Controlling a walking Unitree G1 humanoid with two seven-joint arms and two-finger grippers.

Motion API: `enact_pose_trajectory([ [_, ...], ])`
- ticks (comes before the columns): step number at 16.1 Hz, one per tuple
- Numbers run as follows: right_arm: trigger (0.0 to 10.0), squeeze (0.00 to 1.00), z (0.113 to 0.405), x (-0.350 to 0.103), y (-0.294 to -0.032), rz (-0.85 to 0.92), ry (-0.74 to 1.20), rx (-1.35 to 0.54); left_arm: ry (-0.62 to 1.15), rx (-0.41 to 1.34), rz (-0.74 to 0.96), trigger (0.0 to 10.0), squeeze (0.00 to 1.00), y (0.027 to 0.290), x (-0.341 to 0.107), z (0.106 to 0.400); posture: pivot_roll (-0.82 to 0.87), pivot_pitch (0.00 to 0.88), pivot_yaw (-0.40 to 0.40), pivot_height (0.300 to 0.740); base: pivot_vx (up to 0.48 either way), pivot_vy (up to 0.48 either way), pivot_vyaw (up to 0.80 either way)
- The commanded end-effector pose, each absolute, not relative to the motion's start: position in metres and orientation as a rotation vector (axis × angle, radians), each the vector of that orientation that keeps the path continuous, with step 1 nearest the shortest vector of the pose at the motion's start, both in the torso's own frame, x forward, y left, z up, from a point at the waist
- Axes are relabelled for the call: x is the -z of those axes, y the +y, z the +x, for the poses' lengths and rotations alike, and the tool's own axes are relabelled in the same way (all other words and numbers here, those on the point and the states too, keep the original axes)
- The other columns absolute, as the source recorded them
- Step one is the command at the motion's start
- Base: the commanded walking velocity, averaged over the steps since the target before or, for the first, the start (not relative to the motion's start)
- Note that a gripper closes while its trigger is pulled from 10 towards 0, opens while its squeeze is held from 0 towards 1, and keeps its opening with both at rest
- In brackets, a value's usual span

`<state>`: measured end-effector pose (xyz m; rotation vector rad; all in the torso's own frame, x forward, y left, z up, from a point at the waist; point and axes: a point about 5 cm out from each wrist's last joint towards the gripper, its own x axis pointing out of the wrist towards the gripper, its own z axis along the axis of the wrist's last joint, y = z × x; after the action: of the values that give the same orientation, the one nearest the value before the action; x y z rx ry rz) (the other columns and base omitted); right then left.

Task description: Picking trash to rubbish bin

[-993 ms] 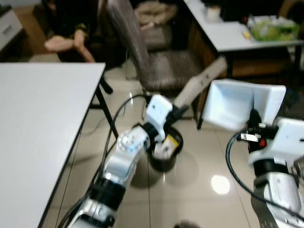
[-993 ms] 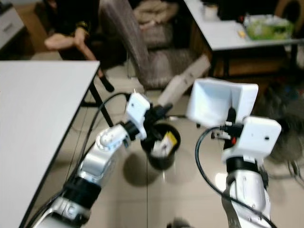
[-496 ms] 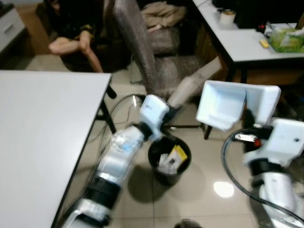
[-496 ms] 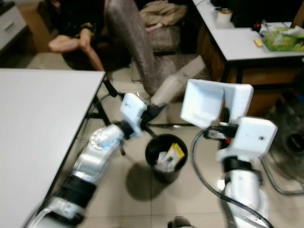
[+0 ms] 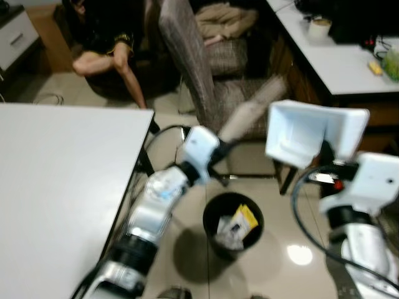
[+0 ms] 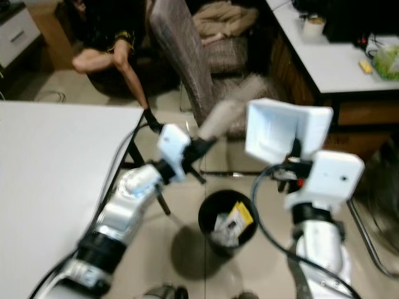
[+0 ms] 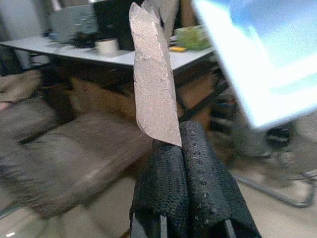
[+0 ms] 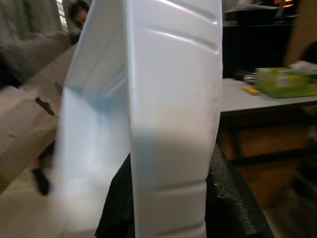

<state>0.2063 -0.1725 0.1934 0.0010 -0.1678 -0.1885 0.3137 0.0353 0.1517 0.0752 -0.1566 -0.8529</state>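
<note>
A strip of brown cardboard (image 7: 153, 84) is pinched between the pressed-together fingers (image 7: 198, 173) of the left gripper (image 5: 219, 151), held up above and just beyond the rim of the black rubbish bin (image 5: 215, 215) that stands on the tiled floor (image 5: 293, 261). Inside the bin, crumpled paper and a yellow wrapper (image 5: 245, 218) are seen. A white foam tray (image 5: 308, 134) is clamped upright in the right gripper (image 6: 293, 163), its fingers (image 8: 233, 198) closed on the tray's edge, to the right of the bin and higher than it. A white table (image 5: 56, 180) is seen at the left, a grey chair (image 5: 212, 81) behind the bin, and a seated person (image 5: 106, 50) beyond.
</note>
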Motion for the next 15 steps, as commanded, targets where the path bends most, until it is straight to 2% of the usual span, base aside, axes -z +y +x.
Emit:
enact_pose_trajectory([
  [1,10.0,0.0,0.2063,-0.1936,-0.1704,0.011,-0.166,0.182,-0.16,0.852,0.088,10.0,0.0,0.0384,-0.1519,0.3139,0.03,0.118,0.045,0.74,0.0,0.0,-0.5],
  [9,10.0,0.0,0.2075,-0.1927,-0.1687,0.023,-0.161,0.172,-0.162,0.885,0.078,10.0,0.0,0.0351,-0.1521,0.3119,0.03,0.116,0.047,0.74,0.0,0.0,-0.8],
  [11,10.0,0.0,0.2074,-0.1935,-0.1682,0.028,-0.169,0.172,-0.161,0.891,0.08,10.0,0.0,0.0351,-0.1521,0.3116,0.03,0.118,0.048,0.74,0.0,0.0,0.0],
  [15,10.0,0.0,0.2076,-0.1942,-0.1673,0.023,-0.174,0.166,-0.159,0.899,0.086,10.0,0.0,0.0344,-0.152,0.3117,0.03,0.118,0.051,0.74,0.355,0.0,0.0],
])
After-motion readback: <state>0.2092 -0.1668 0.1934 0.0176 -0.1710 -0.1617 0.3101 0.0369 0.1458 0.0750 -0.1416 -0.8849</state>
